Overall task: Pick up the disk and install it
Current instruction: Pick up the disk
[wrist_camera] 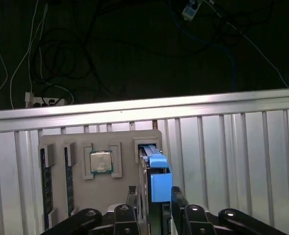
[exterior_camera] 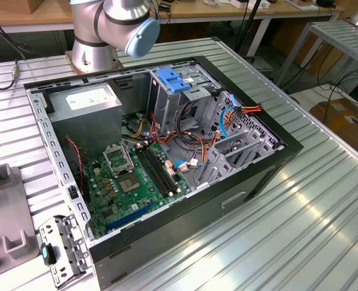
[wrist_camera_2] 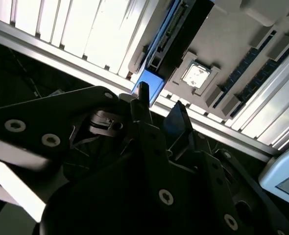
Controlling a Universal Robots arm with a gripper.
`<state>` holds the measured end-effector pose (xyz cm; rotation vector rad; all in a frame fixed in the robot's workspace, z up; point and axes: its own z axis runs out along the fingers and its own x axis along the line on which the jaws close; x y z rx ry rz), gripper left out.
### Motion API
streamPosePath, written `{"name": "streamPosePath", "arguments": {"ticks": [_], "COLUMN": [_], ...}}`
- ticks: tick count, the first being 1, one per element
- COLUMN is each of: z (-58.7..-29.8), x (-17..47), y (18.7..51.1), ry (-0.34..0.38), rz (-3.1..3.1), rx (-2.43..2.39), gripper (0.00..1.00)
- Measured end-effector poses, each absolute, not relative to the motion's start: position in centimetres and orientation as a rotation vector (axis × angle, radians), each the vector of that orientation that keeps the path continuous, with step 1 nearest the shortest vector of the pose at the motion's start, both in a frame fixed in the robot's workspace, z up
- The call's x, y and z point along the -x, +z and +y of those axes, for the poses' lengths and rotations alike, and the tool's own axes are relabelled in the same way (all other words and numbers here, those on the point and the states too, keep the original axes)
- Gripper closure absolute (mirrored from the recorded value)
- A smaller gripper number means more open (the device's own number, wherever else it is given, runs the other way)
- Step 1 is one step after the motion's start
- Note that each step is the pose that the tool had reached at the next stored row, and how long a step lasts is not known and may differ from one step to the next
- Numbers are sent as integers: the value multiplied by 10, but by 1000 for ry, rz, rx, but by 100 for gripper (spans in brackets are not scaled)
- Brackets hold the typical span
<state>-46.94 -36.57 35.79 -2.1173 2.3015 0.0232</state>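
The disk (wrist_camera: 156, 178), a flat dark metal hard drive with blue plastic side rails, stands on edge in a slot of the pale grey plastic parts tray (wrist_camera: 120, 139). Beside it, a square silver processor chip (wrist_camera: 101, 162) and two dark memory sticks (wrist_camera: 44, 181) sit in recesses of their own. The tray lies on the ribbed aluminium worktop (wrist_camera: 223, 156).

The black gripper (wrist_camera: 156, 198) hangs right at the disk's exposed end. Its fingers (wrist_camera: 179, 203) are spread, one on each side of the blue rail. I can't swear the pads touch it, but they are not pressed together.

In the exterior view the open black tower computer case (exterior_camera: 246, 182) fills the middle of the frame. Its metal drive cage (exterior_camera: 167, 109) rises at upper centre, and the disk is not yet in it.

I'd judge the disk stiff and dense, heavy for its size. Its smooth metal faces look likely to slip, and the works inside would be sensitive to knocks. The broad flat faces near the exposed end look the safest hold, squarely and not on the springy plastic rails alone.
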Motion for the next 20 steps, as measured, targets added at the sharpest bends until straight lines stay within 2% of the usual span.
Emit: {"name": "streamPosePath", "arguments": {"ticks": [3, 4, 8, 9, 20], "z": [-365, -365, -365, -364, -364], "x": [469, 469, 469, 469, 474], "y": [352, 350, 343, 339, 316], "ry": [23, 23, 23, 23, 24], "rz": [2301, 2301, 2301, 2301, 2301], "rx": [2118, 2118, 2118, 2118, 2118], "gripper": [59, 52, 51, 45, 45]}}
